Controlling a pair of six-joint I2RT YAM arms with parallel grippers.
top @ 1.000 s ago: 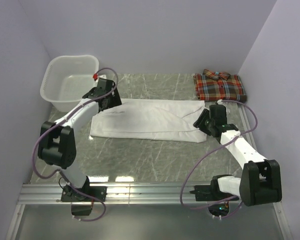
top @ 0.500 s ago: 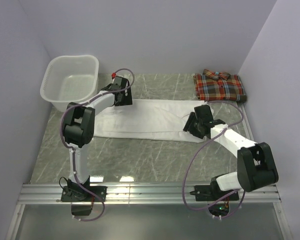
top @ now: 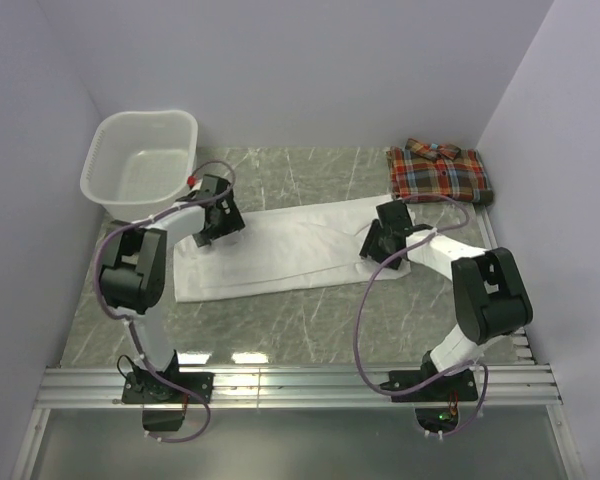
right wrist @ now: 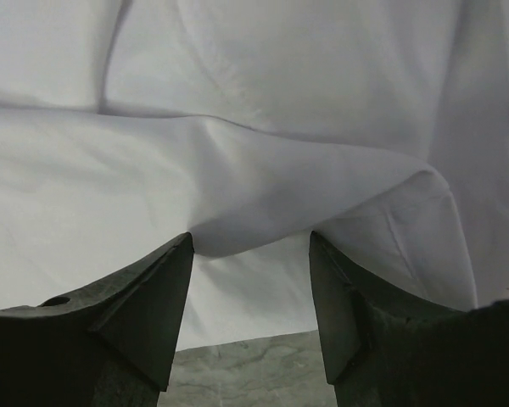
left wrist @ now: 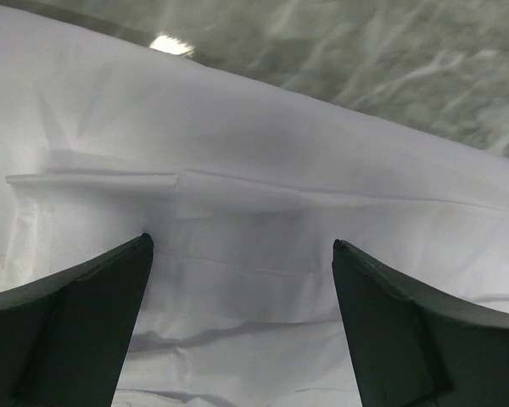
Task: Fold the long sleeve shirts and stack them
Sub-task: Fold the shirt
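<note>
The white shirt lies spread as a long strip across the middle of the table, its right end angled toward the back. My left gripper hovers low over the shirt's left end. In the left wrist view the gripper is open wide, with white cloth below it. My right gripper is at the shirt's right end. In the right wrist view it is open, with a raised fold of white cloth at its fingertips. The plaid shirt lies folded at the back right.
A white plastic laundry basket stands at the back left, close to the left arm. Pale walls close in the left, back and right. The marble tabletop shows in front of the shirt, and an aluminium rail runs along the near edge.
My left gripper came down over the shirt's left end. My right gripper moved down and left. The white shirt shifted and now lies slanted, its right end further back.
</note>
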